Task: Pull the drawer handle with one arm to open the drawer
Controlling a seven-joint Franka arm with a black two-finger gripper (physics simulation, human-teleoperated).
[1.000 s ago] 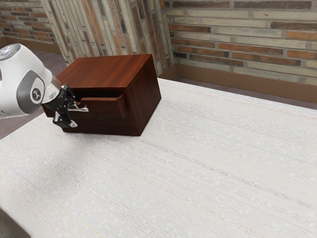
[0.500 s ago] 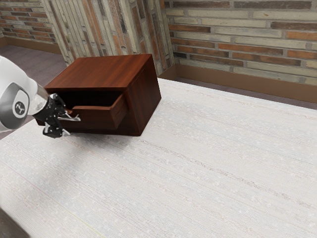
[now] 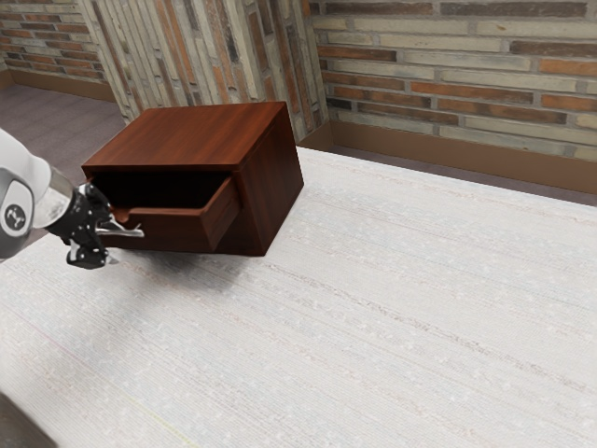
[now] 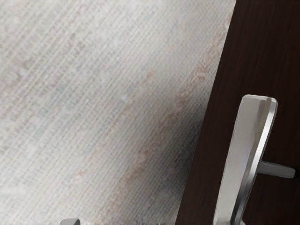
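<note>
The dark red-brown wooden drawer (image 3: 168, 229) is sliding further out of its matching wooden cabinet (image 3: 196, 135), following the black hand (image 3: 103, 231) at the silver bar handle (image 3: 123, 227). I cannot tell whether the hand is clamping the handle. The opening is advancing.

Pale woven-textured table (image 3: 392, 327), dark wooden drawer cabinet (image 3: 196, 135) standing near its far edge

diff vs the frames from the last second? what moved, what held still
The drawer slid further out of the cabinet toward the exterior view's left. It followed the claw, which backed off the same way with the arm while staying at the handle. Nothing was newly grasped or released that I can see. The cabinet stayed put on the table.
</note>
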